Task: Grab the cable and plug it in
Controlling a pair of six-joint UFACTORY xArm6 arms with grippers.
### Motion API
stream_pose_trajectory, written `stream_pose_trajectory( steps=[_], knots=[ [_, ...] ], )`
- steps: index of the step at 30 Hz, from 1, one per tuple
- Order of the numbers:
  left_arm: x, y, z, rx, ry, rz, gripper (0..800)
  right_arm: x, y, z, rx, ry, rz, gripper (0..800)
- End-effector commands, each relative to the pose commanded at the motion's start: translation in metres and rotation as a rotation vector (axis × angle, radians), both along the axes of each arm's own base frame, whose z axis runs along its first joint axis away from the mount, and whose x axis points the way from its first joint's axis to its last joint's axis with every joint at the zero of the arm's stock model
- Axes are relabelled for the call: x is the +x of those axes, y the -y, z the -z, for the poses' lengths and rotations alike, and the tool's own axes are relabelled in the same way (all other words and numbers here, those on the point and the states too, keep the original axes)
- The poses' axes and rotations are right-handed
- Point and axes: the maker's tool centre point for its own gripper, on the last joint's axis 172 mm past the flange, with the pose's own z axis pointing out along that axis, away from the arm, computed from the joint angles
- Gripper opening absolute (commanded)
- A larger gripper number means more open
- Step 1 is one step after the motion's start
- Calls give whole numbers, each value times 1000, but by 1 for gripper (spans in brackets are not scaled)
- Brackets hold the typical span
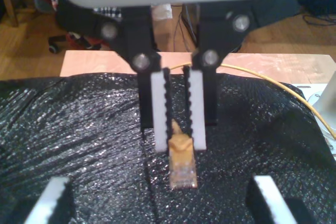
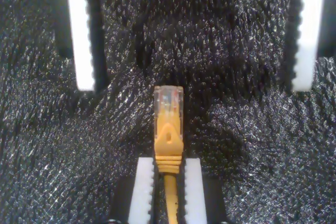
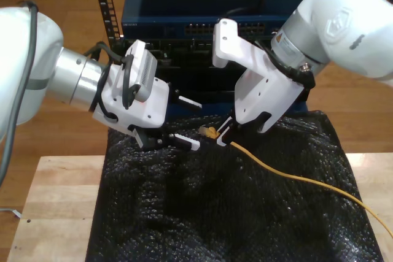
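Gripping the cable (image 2: 168, 132) just behind its clear plug: my second gripper (image 2: 168, 165), fingers closed | my first gripper (image 3: 186, 122) faces it, fingers wide apart, empty

The exterior view looks down from above the bench (image 3: 55, 200); both wrist views face each other closely, sharing the cable (image 1: 182, 169) plug.

My first gripper (image 1: 157, 203) stands open above the black bubble-wrap sheet (image 1: 79, 129), facing my second gripper (image 1: 180, 142), whose white fingers (image 1: 159, 114) pinch the cable (image 1: 182, 156) just behind its clear plug.
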Motion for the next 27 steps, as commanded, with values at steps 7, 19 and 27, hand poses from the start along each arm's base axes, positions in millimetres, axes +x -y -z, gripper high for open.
stream_pose_trajectory(
  steps=[7,19,27],
  knots=[
    [-5,2,-1,-7,-9,13,629,-1,-2,0,1,0,-5,7],
    [-8,3,2,-16,-22,14,422,-2,-4,0,3,1,-8,8],
    [-7,4,0,-24,-21,9,347,-2,-4,-1,3,2,-8,8]
  ],
)
